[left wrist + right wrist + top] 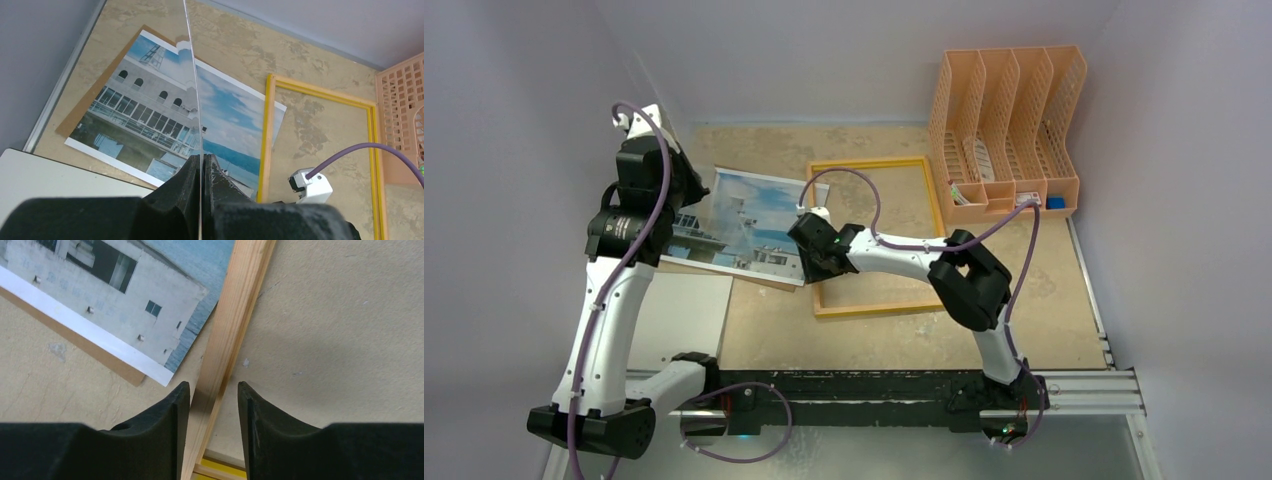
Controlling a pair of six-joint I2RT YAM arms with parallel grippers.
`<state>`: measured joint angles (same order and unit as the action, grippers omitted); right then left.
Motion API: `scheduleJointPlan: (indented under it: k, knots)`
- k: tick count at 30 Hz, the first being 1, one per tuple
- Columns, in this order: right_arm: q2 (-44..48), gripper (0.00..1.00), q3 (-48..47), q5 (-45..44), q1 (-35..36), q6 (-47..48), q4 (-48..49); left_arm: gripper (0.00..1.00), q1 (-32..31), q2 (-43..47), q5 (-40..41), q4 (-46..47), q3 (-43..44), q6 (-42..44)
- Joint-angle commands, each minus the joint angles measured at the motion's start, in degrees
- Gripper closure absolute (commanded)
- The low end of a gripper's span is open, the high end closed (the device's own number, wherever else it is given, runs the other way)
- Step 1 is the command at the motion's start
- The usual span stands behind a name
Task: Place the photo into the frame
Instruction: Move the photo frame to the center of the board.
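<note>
So, top view, photo (744, 220): lying face up, not in the frame yet, just left of it with one corner reaching past the frame's left rail
Top view, frame (869, 163): flat on the table, nothing inside but bare tabletop and a corner of the photo
Top view, right gripper (814, 268): down at the frame's left rail, near end
Left wrist, left gripper (201, 170): clamped tight on a clear sheet (192, 75), seen edge-on and standing upright above the photo
Left wrist, under the photo: brown backing board (74, 117) peeking out along its left edge, grey-white panel (60, 170) nearer the camera
Left wrist, photo corner: looks tucked under the yellow rail, but honestly can't be sure
Right wrist, fingers (165, 425): one on each side of the wood-coloured rail, fairly narrow, with a sliver of gap on the inner side, so I'd say not gripping it
Step in hand: my guess is it's taking hold of the frame by that rail so it can be lifted or steadied, while the left keeps the pane out of the way
Next move: pinch squarely on the rail only. The photo corner sits right beside the outer finger and could get caught or creased
</note>
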<state>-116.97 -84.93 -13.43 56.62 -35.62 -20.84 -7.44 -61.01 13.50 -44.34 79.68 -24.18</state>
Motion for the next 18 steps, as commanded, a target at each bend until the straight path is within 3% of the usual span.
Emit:
scheduleJointPlan:
  k: [1,6,14,18]
  knots:
    - [0.2,0.62,0.2,4.6,0.4,-2.8,0.5,1.0,0.3,0.5,-1.6,4.1,-1.0,1.7]
    - [1.7,0.79,1.2,8.4,1.8,-6.4,3.4,1.0,0.3,0.7,-2.9,4.5,-1.3,1.5]
    - [5.5,0.82,5.0,12.9,4.6,-11.9,10.6,1.0,0.3,-0.3,-7.5,5.2,-1.1,1.1]
    - [6.1,0.77,5.5,21.0,4.6,-11.8,14.2,1.0,0.3,-0.9,-8.9,5.7,-0.8,0.6]
